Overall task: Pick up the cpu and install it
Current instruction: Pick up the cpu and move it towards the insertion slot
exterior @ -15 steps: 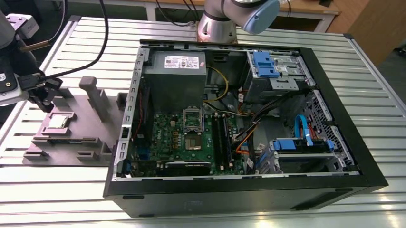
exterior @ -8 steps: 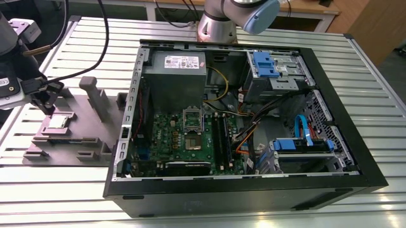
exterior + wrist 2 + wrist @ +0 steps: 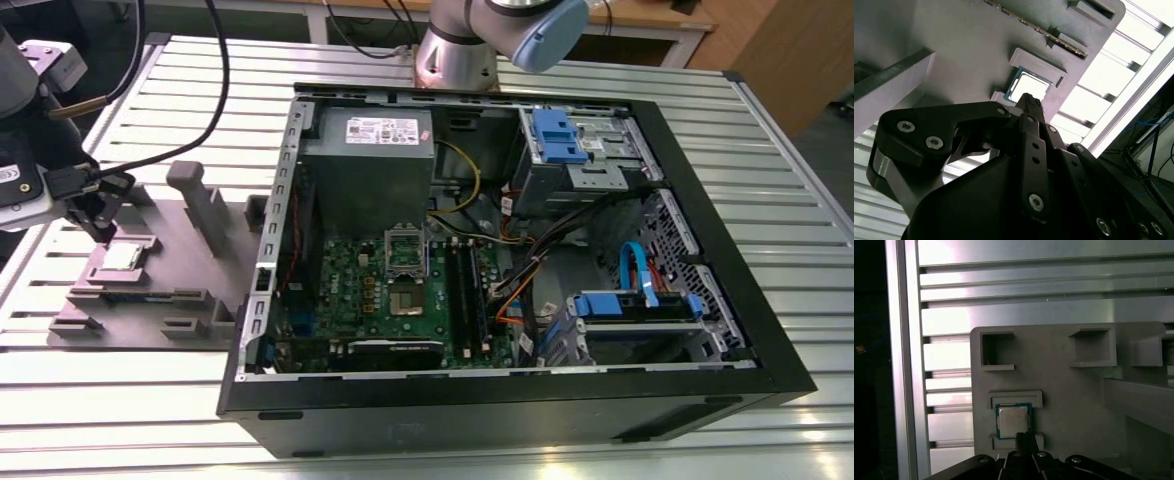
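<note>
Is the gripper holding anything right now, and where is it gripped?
Nothing is held. The cpu lies in its nest on the grey fixture; the gripper, shut, hovers by its edge.

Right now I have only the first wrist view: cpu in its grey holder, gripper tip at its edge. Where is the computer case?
Observer: The open computer case lies at the exterior view's right of the grey holder that carries the cpu.
Operator: Can you see where it goes?
Observer: Yes, the socket sits on the green motherboard, next to the grey metal box.
Operator: Anything near it?
Observer: A cable bundle runs past the socket on the exterior view's right.
</note>
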Available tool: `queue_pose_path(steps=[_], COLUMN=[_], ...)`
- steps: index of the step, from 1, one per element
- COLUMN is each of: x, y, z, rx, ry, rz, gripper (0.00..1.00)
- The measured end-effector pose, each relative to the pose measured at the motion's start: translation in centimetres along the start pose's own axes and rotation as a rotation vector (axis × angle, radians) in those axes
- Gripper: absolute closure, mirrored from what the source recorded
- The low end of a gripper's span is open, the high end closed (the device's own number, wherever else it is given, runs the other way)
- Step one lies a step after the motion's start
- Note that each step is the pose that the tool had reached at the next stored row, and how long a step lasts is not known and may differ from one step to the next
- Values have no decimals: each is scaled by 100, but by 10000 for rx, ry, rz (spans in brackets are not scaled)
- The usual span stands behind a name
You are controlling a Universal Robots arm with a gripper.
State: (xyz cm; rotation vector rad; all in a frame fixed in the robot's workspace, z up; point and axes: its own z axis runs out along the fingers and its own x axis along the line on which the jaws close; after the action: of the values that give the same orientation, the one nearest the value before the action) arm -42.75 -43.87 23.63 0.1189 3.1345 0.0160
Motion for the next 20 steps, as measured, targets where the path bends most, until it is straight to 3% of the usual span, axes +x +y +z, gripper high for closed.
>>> queue_pose_path(steps=[4,8,10,11,13,16,17,20], x=[0,0,0,0,0,0,0,0], y=[0,0,0,0,0,0,0,0], z=[0,1,1,1,1,1,1,10], rx=[0,0,0,0,0,0,0,-3], ry=[0,0,0,0,0,0,0,-4], rz=[-1,0,-1,0,0,0,0,0], gripper=[89,77,65,65,53,47,41,41])
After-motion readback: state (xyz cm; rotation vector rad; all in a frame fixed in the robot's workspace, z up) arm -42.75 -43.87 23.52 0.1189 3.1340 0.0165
